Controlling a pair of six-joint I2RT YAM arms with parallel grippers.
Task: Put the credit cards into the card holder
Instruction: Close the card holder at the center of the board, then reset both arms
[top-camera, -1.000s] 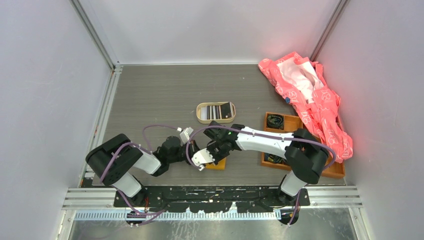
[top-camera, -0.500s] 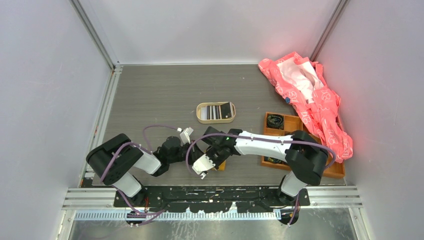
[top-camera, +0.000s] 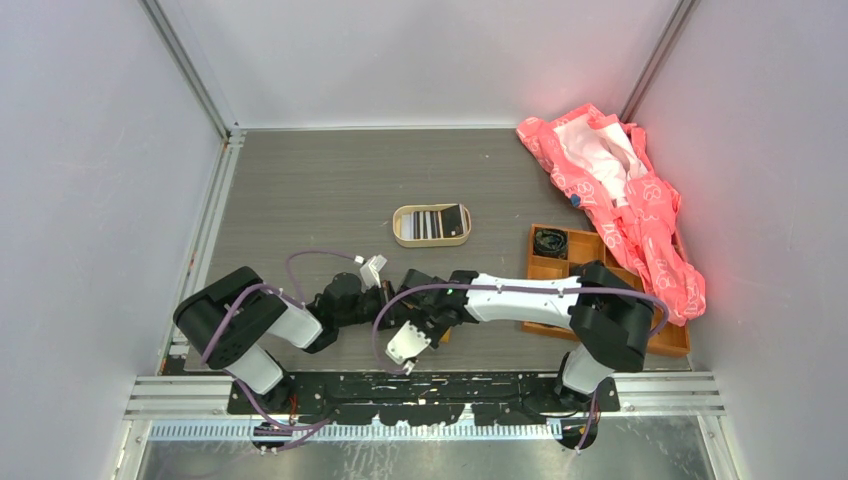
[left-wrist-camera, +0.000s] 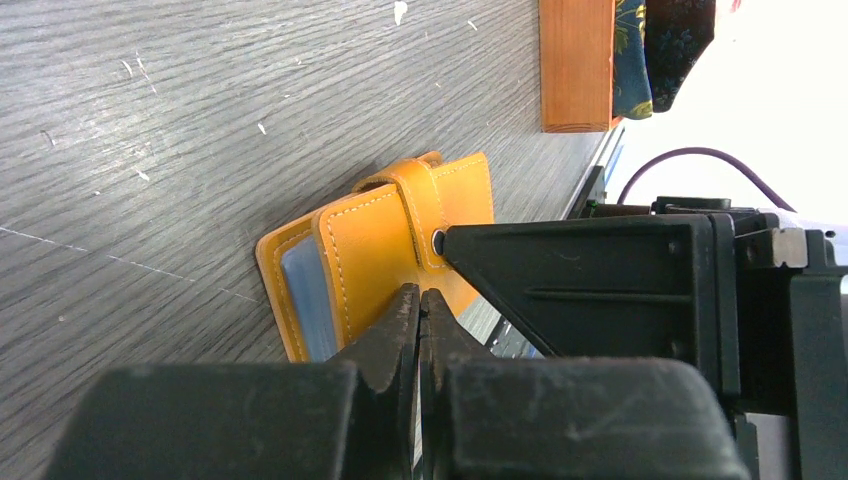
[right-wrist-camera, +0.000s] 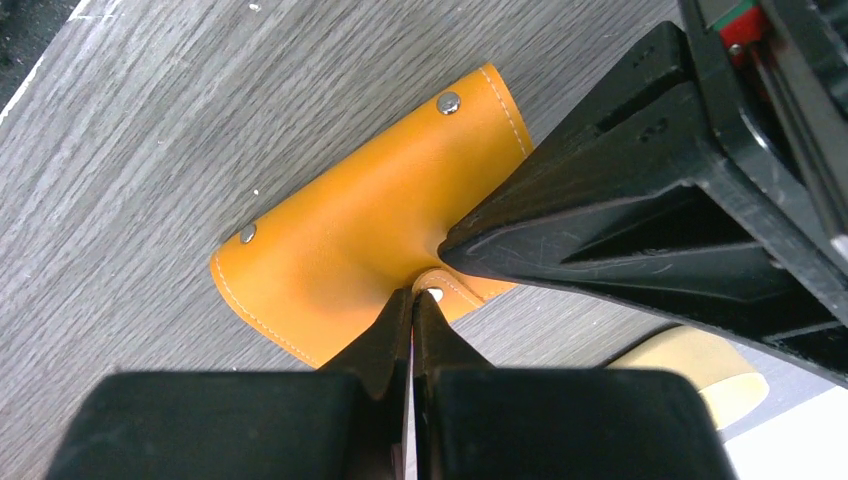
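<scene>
Left jaws: pressed tip to tip; the left gripper (left-wrist-camera: 420, 305) noses against the front cover of the card holder (left-wrist-camera: 400, 235); I cannot tell whether any leather is nipped between them
Right jaws: closed tight as well; the right gripper (right-wrist-camera: 412, 305) meets the strap tab beside the snap stud (right-wrist-camera: 433, 294); a true pinch on the strap is not certain
Card holder: flat on the table (top-camera: 300, 200) at 6 o'clock in the top view, between both grippers, mostly hidden under the right wrist; pale blue lining shows at one edge, so it gapes a little
Around it: oval tin (top-camera: 400, 228) at 12 o'clock of the holder, holding what look like the cards (top-camera: 440, 221); wooden compartment tray (top-camera: 575, 245) at 3 o'clock
Step in hand: probably getting the holder open; no card is loaded yet
Next move: likely one gripper pinning the cover while the other lifts the strap clear; then a card fetched from the tin
</scene>
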